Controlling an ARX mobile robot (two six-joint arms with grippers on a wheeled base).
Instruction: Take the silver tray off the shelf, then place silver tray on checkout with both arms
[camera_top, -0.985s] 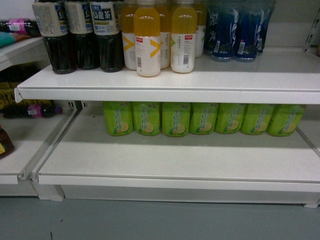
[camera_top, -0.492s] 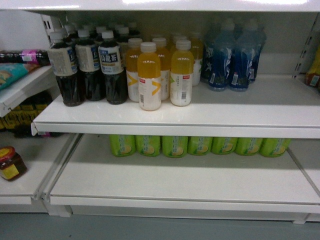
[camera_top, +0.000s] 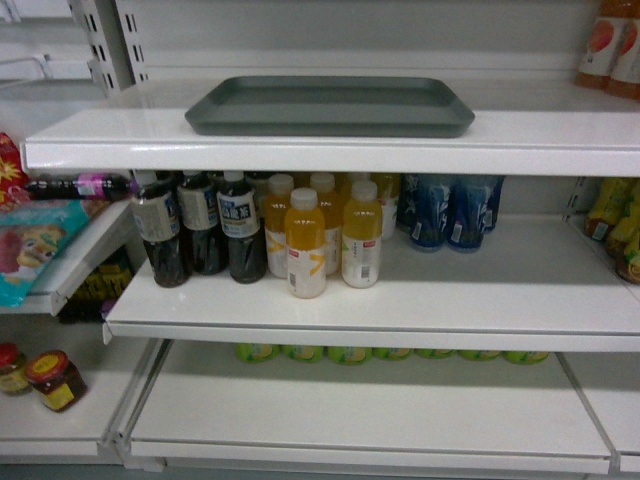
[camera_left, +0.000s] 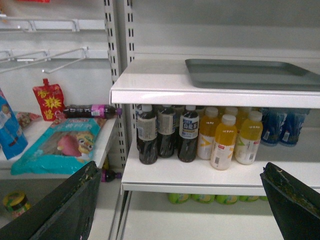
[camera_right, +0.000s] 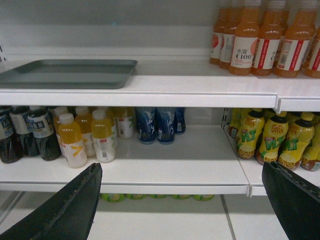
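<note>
The silver tray (camera_top: 330, 104) lies flat on the top white shelf (camera_top: 300, 155), a dull grey rectangle with rounded corners, close to the front lip. In the left wrist view the silver tray (camera_left: 252, 74) is up to the right, in the right wrist view the silver tray (camera_right: 67, 73) is up to the left. My left gripper (camera_left: 180, 167) is open, well below and short of the shelf (camera_left: 210, 97). My right gripper (camera_right: 182, 167) is open too, level with the drinks board. Neither gripper shows in the head view. The checkout is out of view.
Dark tea, orange and blue bottles (camera_top: 305, 240) stand on the board under the tray, green bottles (camera_top: 390, 353) lower down. Orange bottles (camera_right: 265, 40) stand on the top shelf to the right, yellow ones (camera_right: 272, 137) beneath. Snack bags (camera_left: 62, 145) and jars (camera_top: 55, 378) fill the left bay.
The head view has swung upward: the drinks board has slid down the frame and the top shelf with the silver tray has come into sight.
</note>
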